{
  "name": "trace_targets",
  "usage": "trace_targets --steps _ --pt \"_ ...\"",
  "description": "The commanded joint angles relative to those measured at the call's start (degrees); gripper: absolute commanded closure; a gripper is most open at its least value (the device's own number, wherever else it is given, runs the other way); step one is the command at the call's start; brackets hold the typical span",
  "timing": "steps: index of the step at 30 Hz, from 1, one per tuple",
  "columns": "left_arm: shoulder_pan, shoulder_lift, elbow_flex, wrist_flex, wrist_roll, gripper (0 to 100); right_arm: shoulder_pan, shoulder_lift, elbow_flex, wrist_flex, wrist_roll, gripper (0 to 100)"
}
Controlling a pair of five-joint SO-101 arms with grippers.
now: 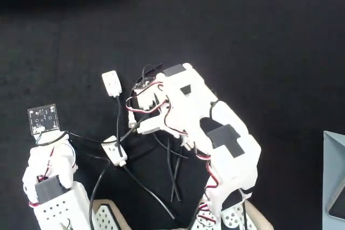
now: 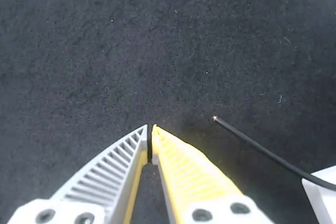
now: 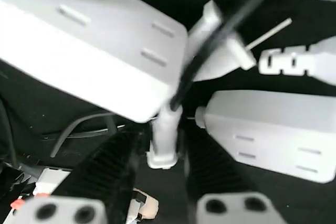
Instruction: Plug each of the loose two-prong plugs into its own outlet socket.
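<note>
In the high view a white outlet block [image 1: 111, 83] lies loose on the black mat, its black cable running down to another white outlet block [image 1: 115, 150]. My right gripper [image 1: 141, 123] sits just right of them among tangled wires. In the right wrist view that gripper [image 3: 164, 148] is closing on a white plug's stem [image 3: 164, 139], between two white outlet blocks [image 3: 89, 51] [image 3: 262, 127]; another plug [image 3: 223, 45] shows a bare prong. My left gripper [image 1: 49, 152] is at the lower left, below its small black square camera board [image 1: 43, 118]. Its fingers [image 2: 173, 156] are shut on nothing above bare mat.
Black cables [image 1: 161, 197] trail across the mat between the two arm bases. A black wire [image 2: 262, 150] and a white corner [image 2: 321, 188] lie beside my left gripper. A grey box [image 1: 334, 176] stands at the right edge. The far half of the mat is open.
</note>
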Motion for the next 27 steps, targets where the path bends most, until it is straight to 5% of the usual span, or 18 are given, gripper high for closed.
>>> trace_targets --steps 1,15,27 --pt "-0.48 -0.26 -0.48 -0.62 -0.44 97 -0.62 -0.66 -0.04 0.00 -1.67 98.8" --pt "-0.48 -0.26 -0.40 -1.05 -0.44 97 -0.44 -21.14 -6.81 14.59 -5.10 98.7" --pt "0.40 -0.26 -11.38 -1.23 -1.41 97 4.75 -48.66 2.51 9.58 -7.74 98.7"
